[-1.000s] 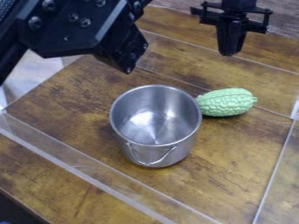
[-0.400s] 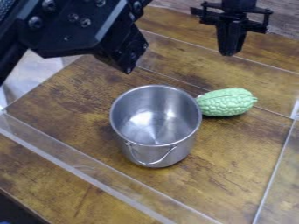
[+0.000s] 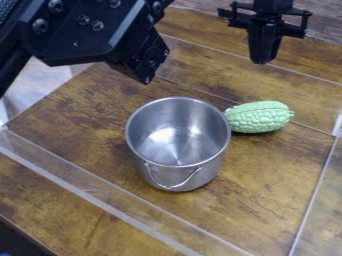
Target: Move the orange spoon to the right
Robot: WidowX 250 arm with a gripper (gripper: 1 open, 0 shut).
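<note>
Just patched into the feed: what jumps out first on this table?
A shiny steel pot stands at the centre of the wooden table, with a bumpy green vegetable just right of it. The black robot arm fills the upper left. No orange spoon shows.

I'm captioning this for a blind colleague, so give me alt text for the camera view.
A steel pot stands on a wooden table, with a bumpy green vegetable lying just right of it. A black robot arm looms at upper left. No orange spoon is visible.
</note>
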